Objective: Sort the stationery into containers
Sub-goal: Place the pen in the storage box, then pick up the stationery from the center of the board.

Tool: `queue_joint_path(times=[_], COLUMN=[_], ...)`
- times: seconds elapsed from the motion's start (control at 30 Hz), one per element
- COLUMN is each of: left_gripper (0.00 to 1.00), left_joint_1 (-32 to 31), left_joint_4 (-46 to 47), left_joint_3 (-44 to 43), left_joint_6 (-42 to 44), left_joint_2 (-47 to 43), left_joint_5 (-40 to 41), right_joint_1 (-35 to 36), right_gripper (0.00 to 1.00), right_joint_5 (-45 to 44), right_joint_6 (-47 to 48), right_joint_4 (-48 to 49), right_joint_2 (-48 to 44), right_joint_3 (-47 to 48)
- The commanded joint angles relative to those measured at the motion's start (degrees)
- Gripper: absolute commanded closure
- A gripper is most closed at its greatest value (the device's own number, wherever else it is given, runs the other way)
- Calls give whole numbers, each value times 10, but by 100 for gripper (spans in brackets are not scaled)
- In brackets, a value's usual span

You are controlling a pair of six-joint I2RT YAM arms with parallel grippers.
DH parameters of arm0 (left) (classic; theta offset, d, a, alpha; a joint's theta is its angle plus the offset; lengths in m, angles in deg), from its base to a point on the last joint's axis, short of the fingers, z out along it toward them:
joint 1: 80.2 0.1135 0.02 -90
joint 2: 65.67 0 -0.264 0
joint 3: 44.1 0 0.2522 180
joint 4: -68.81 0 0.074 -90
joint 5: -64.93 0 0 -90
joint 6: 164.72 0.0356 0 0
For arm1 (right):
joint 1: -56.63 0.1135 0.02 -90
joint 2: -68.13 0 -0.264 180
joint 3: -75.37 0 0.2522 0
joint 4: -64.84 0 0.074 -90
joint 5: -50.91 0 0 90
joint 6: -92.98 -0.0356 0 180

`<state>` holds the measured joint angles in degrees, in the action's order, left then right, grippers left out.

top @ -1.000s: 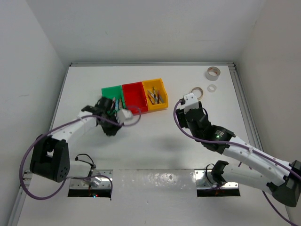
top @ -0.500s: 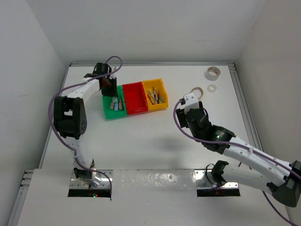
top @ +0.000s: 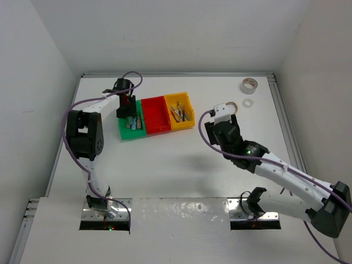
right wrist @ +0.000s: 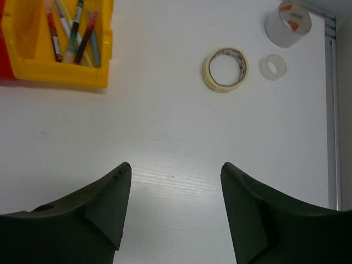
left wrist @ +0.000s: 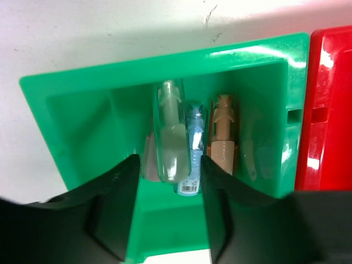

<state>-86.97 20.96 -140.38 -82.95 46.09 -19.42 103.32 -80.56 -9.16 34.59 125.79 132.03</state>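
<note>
Left wrist view: left gripper (left wrist: pixel 170 165), jaws parted and gripping nothing, hangs over the green bin (left wrist: pixel 71 110); a pale green pastel piece (left wrist: pixel 170 132) lies inside, just past the jaw tips, beside a blue piece (left wrist: pixel 195 132) and an orange piece (left wrist: pixel 223 137). Best withdrawn straight up, clear of the walls. Farther off, the right gripper (right wrist: pixel 175 168), wide open and empty, faces the tan tape roll (right wrist: pixel 225 70); its jaws should straddle one side of the ring.

Fixed camera, high over the near edge, takes in the whole table (top: pixel 176 165). Left wrist camera looks straight down, close over the green bin (left wrist: pixel 71 110) under the left gripper (left wrist: pixel 169 165). Right wrist camera, higher, shares the yellow bin (right wrist: pixel 55 71) and tan tape roll (right wrist: pixel 224 70) ahead of the right gripper (right wrist: pixel 176 168) with the fixed camera.
</note>
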Motion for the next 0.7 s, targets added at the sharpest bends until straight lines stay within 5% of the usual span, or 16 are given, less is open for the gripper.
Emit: queue_joint_path(times=[0.0, 0.13, 0.17, 0.23, 0.53, 0.67], left_gripper=[53, 50, 50, 49, 45, 44], left_joint_1=[-8, -12, -14, -18, -41, -18], left_joint_4=[18, 17, 15, 9, -31, -38], left_joint_3=[2, -6, -13, -27, -133, -171], left_joint_6=[-11, -17, -22, -32, -62, -27], left_joint_2=[-25, -35, -40, -47, -60, -73], left_joint_5=[24, 29, 28, 17, -17, -49], right_joint_1=[-41, -105, -140, -205, -375, -419], right_gripper=[36, 60, 72, 78, 46, 41], right_joint_5=[23, 89, 122, 159, 197, 238], right_joint_6=[-53, -106, -129, -162, -277, -298], right_joint_4=[-22, -36, -34, -21, 115, 114], right_joint_2=[24, 60, 67, 88, 231, 369], right_joint_3=[57, 83, 88, 99, 119, 209])
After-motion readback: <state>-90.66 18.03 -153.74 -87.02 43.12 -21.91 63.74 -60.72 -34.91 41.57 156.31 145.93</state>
